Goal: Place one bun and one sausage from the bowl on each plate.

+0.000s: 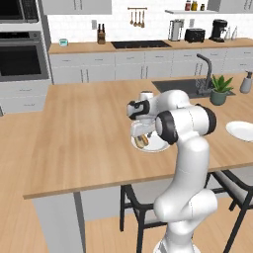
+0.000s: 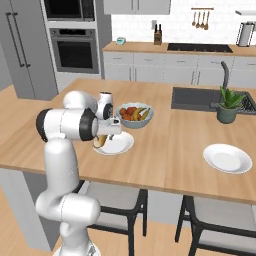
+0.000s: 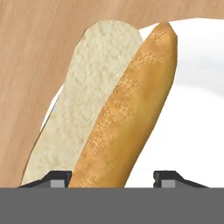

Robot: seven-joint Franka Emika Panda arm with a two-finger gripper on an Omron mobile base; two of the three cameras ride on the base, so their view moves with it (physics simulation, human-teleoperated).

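Bun (image 3: 118,105) lies lengthwise between the spread fingers (image 3: 56,178), on the near plate's (image 3: 192,131) edge, unpinched.

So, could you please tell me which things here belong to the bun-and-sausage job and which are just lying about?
Part of the job:
- bun, lying on the near plate
- far plate
- gripper, jaws open around the bun
- bowl

Just lying about:
- potted plant
- soap bottle

glossy white rounded arm segments (image 1: 185,168) with black joint bands, small dark-tipped end effector (image 3: 111,177)
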